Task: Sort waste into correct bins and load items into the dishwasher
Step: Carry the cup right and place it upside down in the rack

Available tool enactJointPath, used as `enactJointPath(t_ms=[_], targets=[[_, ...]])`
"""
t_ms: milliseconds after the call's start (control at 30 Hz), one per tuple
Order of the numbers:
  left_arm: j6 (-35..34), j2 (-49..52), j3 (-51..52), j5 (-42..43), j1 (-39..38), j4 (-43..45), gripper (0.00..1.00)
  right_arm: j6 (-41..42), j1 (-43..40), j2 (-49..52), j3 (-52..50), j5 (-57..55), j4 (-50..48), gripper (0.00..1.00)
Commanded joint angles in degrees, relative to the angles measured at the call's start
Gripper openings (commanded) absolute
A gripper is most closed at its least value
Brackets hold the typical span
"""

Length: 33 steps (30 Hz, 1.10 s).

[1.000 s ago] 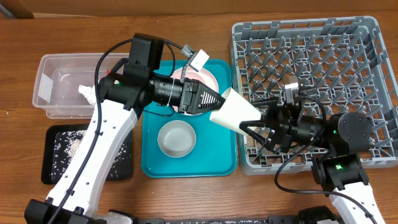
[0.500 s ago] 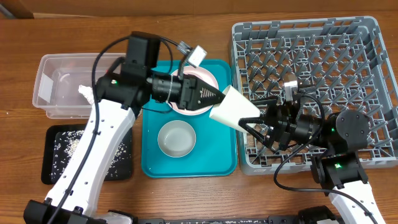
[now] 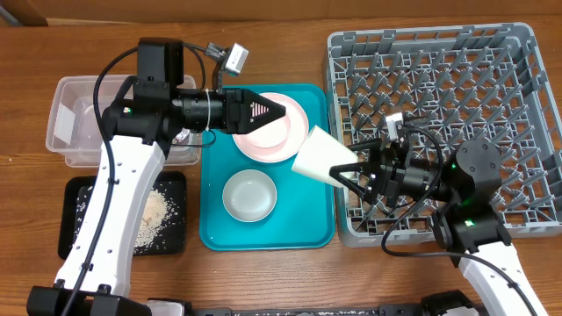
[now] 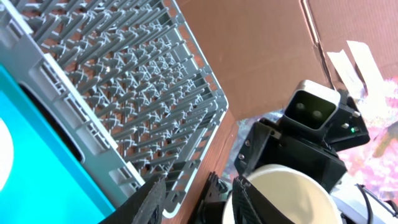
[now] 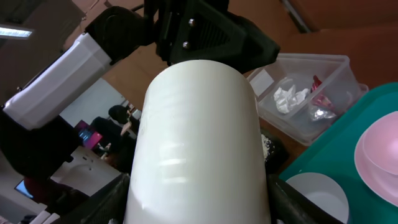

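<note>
The small cream-white cup (image 3: 320, 156) hangs tilted over the right edge of the teal tray (image 3: 307, 230), next to the grey dish rack (image 3: 492, 61). My right gripper (image 3: 353, 173) is shut on its body, and the cup (image 5: 199, 143) fills the right wrist view between both fingers. My left gripper (image 3: 279, 110) stands open and holds nothing, over the pale pink plate (image 3: 274, 142) and apart from the cup. In the left wrist view the cup's mouth (image 4: 283, 196) sits just outside the right finger. A white bowl (image 3: 248, 195) rests on the teal tray.
The clear tub (image 3: 79, 132) at the left holds a white tissue (image 5: 291, 98) and a foil wrapper (image 5: 320, 106). The black tray (image 3: 79, 219) in front of it carries brown scraps (image 3: 156, 211) and pale crumbs. The rack's upright pegs (image 4: 124, 74) stand close by the cup.
My left gripper opened, let go of the cup and drew back to the left over the pink plate. The cup stays in my right gripper, shifted slightly left.
</note>
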<state>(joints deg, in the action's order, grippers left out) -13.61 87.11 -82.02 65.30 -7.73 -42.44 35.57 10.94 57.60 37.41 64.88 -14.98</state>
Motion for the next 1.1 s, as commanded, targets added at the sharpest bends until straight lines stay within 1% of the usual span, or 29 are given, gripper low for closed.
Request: enactJointPath(t_ms=[0, 133, 233, 367, 467, 600, 733, 767, 833, 933, 967, 1000, 1067], targets=[[-0.6, -0.1, 0.2, -0.4, 0.8, -0.5, 0.38, 0.4, 0.2, 0.0, 1.5, -4.8, 2.0, 0.59], [-0.6, -0.1, 0.2, -1.5, 0.9, -0.7, 0.38, -1.1, 0.2, 0.0, 4.2, -13.1, 12.6, 0.58], [-0.6, -0.1, 0.2, -1.4, 1.0, -0.7, 0.38, -5.7, 0.2, 0.0, 9.0, -21.5, 25.2, 0.56], [-0.6, -0.1, 0.2, -2.1, 1.0, -0.9, 0.38, -12.5, 0.2, 0.1, 18.2, -37.2, 42.1, 0.56], [-0.6, -0.1, 0.2, -5.6, 0.9, -1.6, 0.4, -15.3, 0.2, 0.7, 25.0, -49.2, 51.8, 0.56], [-0.6, -0.1, 0.2, -11.0, 1.0, -4.2, 0.42, -17.6, 0.2, 2.1, 28.0, -58.0, 57.2, 0.56], [-1.2, -0.1, 0.2, -17.6, 1.0, -4.7, 0.43, -19.6, 0.2, 4.9, 28.0, -61.0, 59.3, 0.56], [-2.0, -0.1, 0.2, -19.5, 1.0, -4.2, 0.45, -20.0, 0.2, 5.9, 28.0, -61.0, 59.3, 0.56], [-3.1, -0.1, 0.2, -24.0, 1.0, -2.5, 0.54, -21.3, 0.3, 8.3, 28.0, -61.0, 58.7, 0.55], [-4.7, -0.1, 0.2, -30.5, 1.0, 0.2, 0.83, -22.6, 0.3, 12.3, 28.0, -61.0, 56.8, 0.55], [-4.7, -0.1, 0.2, -32.0, 1.0, 0.8, 0.96, -22.6, 0.3, 13.6, 28.0, -61.0, 56.0, 0.55], [-4.7, -0.1, 0.2, -33.4, 1.0, 1.1, 1.0, -22.6, 0.3, 14.9, 28.0, -61.0, 55.1, 0.54], [-4.6, -0.1, 0.2, -35.6, 1.0, 0.8, 1.0, -23.7, 0.3, 17.5, 28.0, -60.7, 53.5, 0.54]])
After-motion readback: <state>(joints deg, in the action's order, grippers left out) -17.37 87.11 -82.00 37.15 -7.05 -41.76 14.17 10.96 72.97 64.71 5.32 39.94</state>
